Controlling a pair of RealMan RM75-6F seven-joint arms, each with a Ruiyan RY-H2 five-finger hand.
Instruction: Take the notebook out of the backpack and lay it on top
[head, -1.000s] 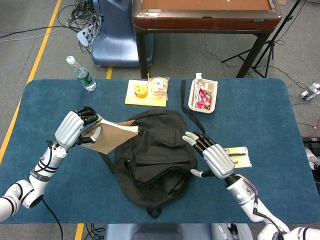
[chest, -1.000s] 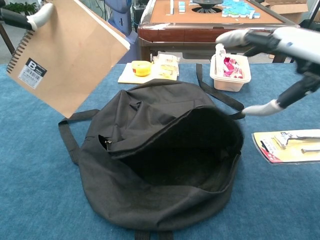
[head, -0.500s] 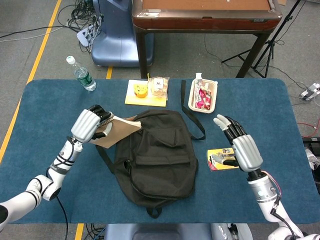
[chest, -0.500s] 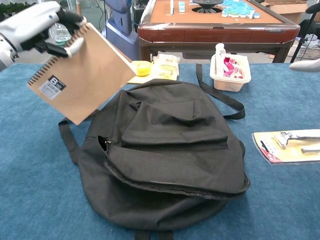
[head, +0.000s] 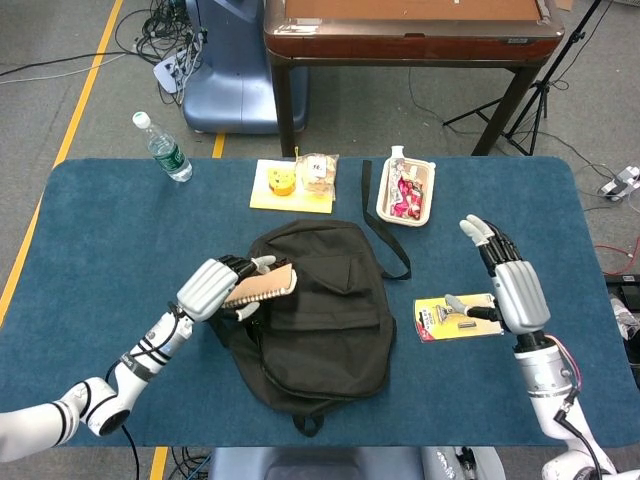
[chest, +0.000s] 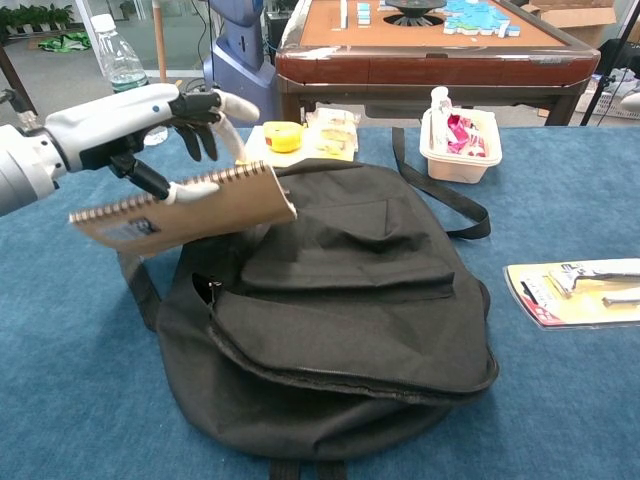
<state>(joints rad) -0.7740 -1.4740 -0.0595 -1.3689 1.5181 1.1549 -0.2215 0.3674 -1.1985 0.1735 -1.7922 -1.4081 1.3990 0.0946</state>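
Showing its brown kraft cover and wire spiral binding, the notebook (chest: 185, 208) is nearly flat, with a small label on the side facing the chest camera. The left hand (chest: 150, 122) grips it near the spiral end, thumb under and the dark fingers (chest: 200, 125) curled over the top. The notebook hangs just above the upper left part of the black backpack (chest: 340, 320), its free corner over the fabric; whether it touches the backpack cannot be told. The backpack lies flat on the blue table (head: 120, 230) with its flap closed. The right hand (head: 510, 285) is raised to the right of the backpack, fingers spread, holding nothing.
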